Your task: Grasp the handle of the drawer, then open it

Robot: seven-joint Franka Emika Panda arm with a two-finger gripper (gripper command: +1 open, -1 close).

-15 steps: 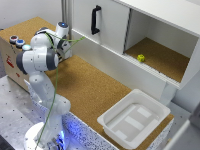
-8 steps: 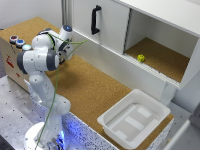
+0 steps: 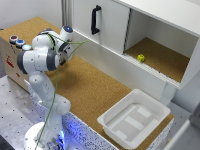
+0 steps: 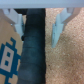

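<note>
The drawer's handle is the dark bar between my fingers; the black upright bar is on the cabinet door, the flat white front panel at the back of the exterior view. The panel stands flush with the cabinet. My gripper (image 3: 62, 54) hangs over the cork top's left part, at the drawer's handle, with a finger on either side of it. In the wrist view my gripper (image 4: 38, 31) is open and empty, its pale blue fingers (image 4: 57, 30) wide apart. The handle and drawer are in the wrist view.
A cardboard box (image 3: 12, 52) with coloured caps on top stands just left of the arm; it also shows in the wrist view (image 4: 7, 56). An open compartment to the panel's right holds a small yellow object (image 3: 141, 58). A white plastic tray (image 3: 134, 119) sits at the front right.
The wrist has barely moved. The drawer and the other objects have not moved.
</note>
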